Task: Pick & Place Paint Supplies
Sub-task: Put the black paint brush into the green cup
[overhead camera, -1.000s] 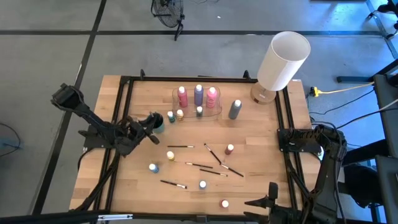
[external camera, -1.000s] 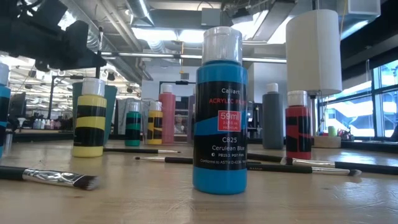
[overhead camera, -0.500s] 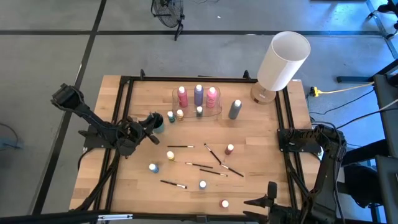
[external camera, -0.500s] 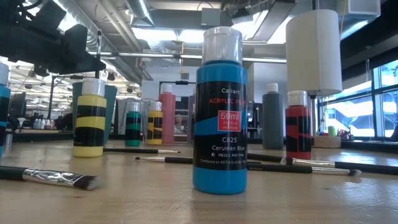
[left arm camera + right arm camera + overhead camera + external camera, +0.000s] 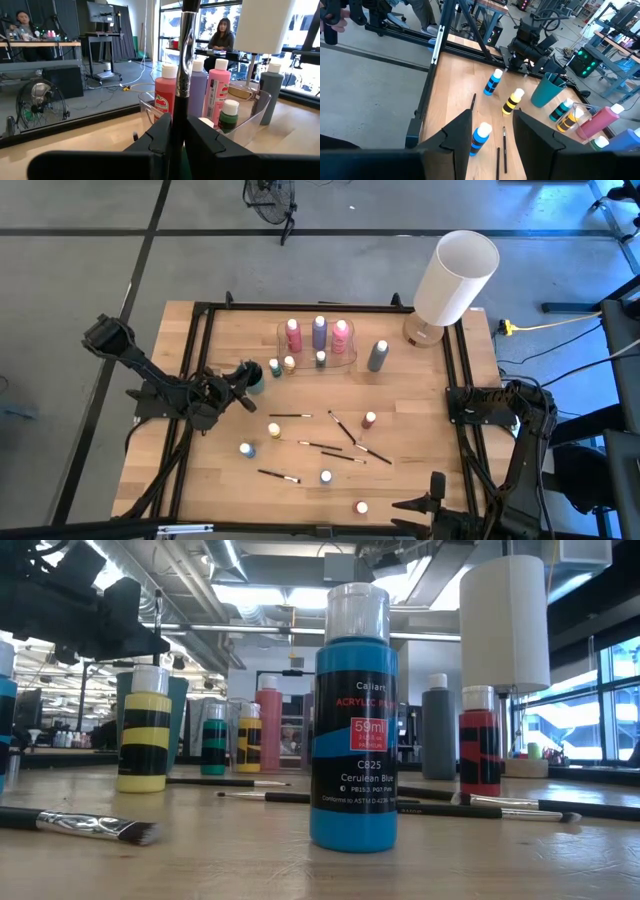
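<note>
My left gripper [image 5: 242, 376] is shut on a thin paintbrush [image 5: 183, 60] and holds it over a teal cup [image 5: 256, 383] near the table's left side. In the low view the brush [image 5: 158, 610] stands upright above that cup [image 5: 180, 705]. My right gripper [image 5: 402, 514] waits open at the table's right edge, touching nothing. A clear tray [image 5: 350, 358] holds pink and purple bottles [image 5: 319, 332]. A grey bottle [image 5: 377, 355] stands beside it. Small white-capped bottles, such as yellow [image 5: 274, 430], red [image 5: 369, 420] and blue [image 5: 326, 477], stand on the table among several loose brushes [image 5: 320, 446]. My left gripper pinches the brush by its dark handle [image 5: 178, 117], just below the silver ferrule [image 5: 186, 45], between its two fingers [image 5: 161, 135]. The brush stands upright and lifted clear of the table. Its lower end is hidden behind the fingers.
A big white cylindrical lamp [image 5: 455, 278] stands at the far right corner. Two small bottles [image 5: 282, 366] stand between the cup and the tray. A black frame [image 5: 200, 310] runs along the table's edges. People sit in the room beyond the table [image 5: 223, 37].
In the low view my left gripper, with the brush, shifted slightly at first and has stayed still since. It has remained shut on the brush.
</note>
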Robot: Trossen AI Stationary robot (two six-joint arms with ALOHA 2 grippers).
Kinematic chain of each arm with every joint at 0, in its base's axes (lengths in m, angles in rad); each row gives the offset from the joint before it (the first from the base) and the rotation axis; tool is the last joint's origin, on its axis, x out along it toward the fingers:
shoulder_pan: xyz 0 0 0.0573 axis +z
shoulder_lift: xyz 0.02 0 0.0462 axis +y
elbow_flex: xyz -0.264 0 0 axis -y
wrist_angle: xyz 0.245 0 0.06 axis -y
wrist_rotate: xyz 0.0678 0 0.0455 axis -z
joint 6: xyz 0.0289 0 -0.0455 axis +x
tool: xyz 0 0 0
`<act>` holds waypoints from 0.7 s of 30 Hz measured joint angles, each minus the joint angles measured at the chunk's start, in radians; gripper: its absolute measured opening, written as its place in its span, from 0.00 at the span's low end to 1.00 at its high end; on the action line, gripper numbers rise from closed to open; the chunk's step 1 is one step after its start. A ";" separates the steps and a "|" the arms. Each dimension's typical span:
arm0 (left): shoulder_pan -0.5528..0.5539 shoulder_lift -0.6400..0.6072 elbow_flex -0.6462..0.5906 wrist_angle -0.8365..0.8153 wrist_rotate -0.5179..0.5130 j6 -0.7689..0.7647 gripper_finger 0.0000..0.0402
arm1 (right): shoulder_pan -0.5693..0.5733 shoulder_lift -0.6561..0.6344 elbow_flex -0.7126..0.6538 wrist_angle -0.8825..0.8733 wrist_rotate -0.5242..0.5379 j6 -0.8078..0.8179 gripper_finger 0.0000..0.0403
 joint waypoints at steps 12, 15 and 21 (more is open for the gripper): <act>0.000 0.000 0.000 -0.001 0.000 0.001 0.11 | 0.000 0.000 0.000 0.000 0.000 0.002 0.36; 0.000 0.000 0.000 -0.004 0.000 0.002 0.12 | 0.000 0.000 0.000 -0.001 0.000 0.003 0.36; 0.000 0.000 0.000 -0.027 0.000 -0.004 0.18 | 0.000 0.000 0.000 -0.013 0.000 0.010 0.36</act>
